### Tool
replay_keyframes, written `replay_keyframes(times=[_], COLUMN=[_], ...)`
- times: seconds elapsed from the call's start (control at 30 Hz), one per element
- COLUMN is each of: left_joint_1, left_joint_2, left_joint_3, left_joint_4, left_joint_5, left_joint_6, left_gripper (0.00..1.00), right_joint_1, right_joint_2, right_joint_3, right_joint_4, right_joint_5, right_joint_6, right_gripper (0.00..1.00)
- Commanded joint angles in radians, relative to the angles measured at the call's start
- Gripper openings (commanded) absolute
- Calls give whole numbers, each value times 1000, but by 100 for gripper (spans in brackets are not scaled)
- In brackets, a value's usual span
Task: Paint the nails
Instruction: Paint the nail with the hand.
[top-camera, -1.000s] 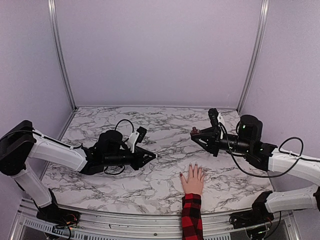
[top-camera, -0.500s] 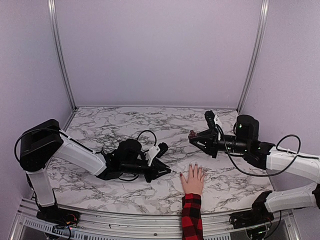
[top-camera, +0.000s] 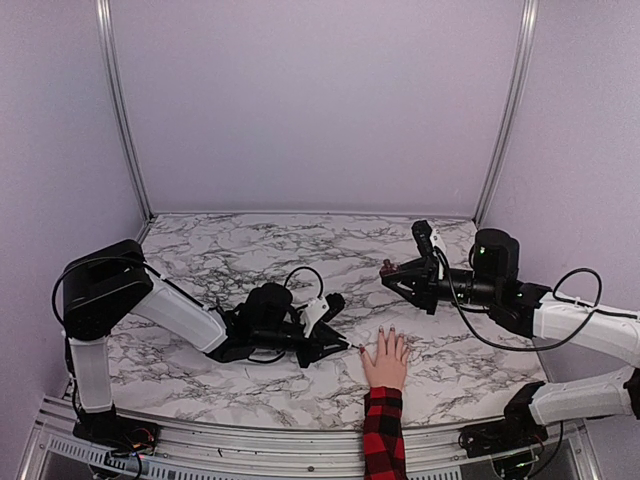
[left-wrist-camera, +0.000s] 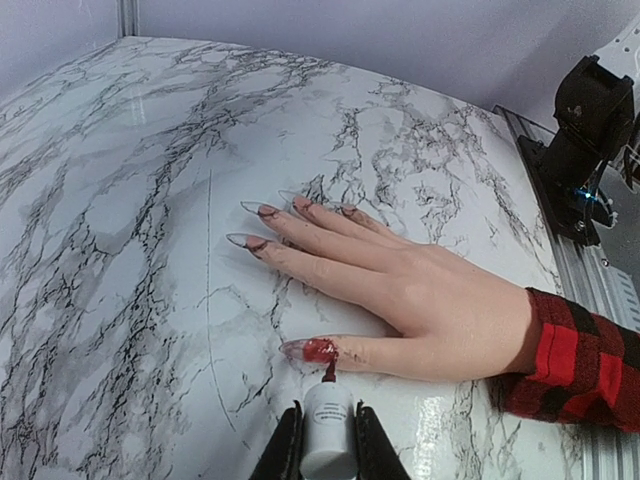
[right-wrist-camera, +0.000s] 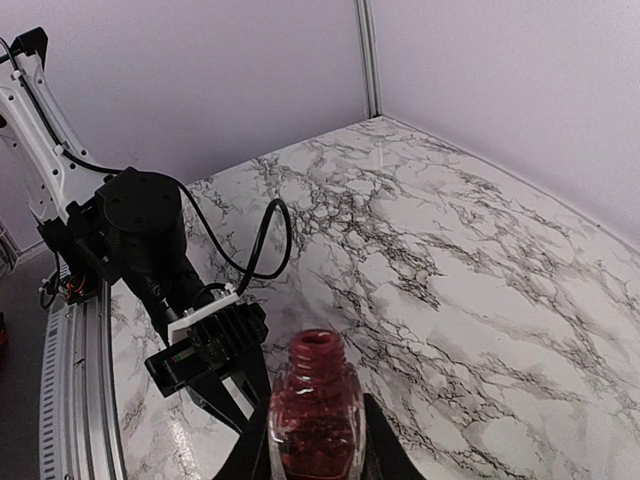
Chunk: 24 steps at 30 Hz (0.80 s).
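The left arm (top-camera: 180, 312) is extended low across the marble table (top-camera: 200, 250), with the left gripper (left-wrist-camera: 326, 420) clamped on a white brush cap (left-wrist-camera: 327, 438). The right gripper (right-wrist-camera: 315, 440) is raised and clamped on an upright, open polish bottle (right-wrist-camera: 315, 405). The hand (left-wrist-camera: 420, 295) is laid flat near the front edge, long axis near-to-far. The nails (left-wrist-camera: 262, 212) are pointed away from the bases, and the thumbnail (left-wrist-camera: 305, 349) is touched by the bristles.

Tabletop (left-wrist-camera: 120, 250) was marble-patterned, smooth, glossy, with faint reflections; nails (left-wrist-camera: 258, 210) looked long, pale, translucent, dark-edged; thumb nail (left-wrist-camera: 310, 349) carried wet-looking red gloss; sleeve (left-wrist-camera: 580, 365) was soft plaid cloth, matt; brush cap (left-wrist-camera: 328, 425) looked white matt plastic; bottle (right-wrist-camera: 315, 410) was clear glossy glass, red glittery fill; walls (top-camera: 320, 100) matt; corner rails (top-camera: 118, 110) looked metal.
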Motion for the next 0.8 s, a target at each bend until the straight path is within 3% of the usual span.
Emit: replay_keyframes(times=[0.0,0.77], left_joint_1=[-4,-4], left_joint_2=[31,82], left_joint_3=[31,52], left_joint_4=[46,46], left_joint_5=[22,19], left_joint_6=[21,1], left_gripper=[0,0], right_joint_1=[-8,-10], right_joint_2=[-6,-2], right_joint_3=[44,49], right_joint_4=[1,-10], right_joint_5=[-11,-2], right_joint_6=[6,1], right_gripper=[0,0])
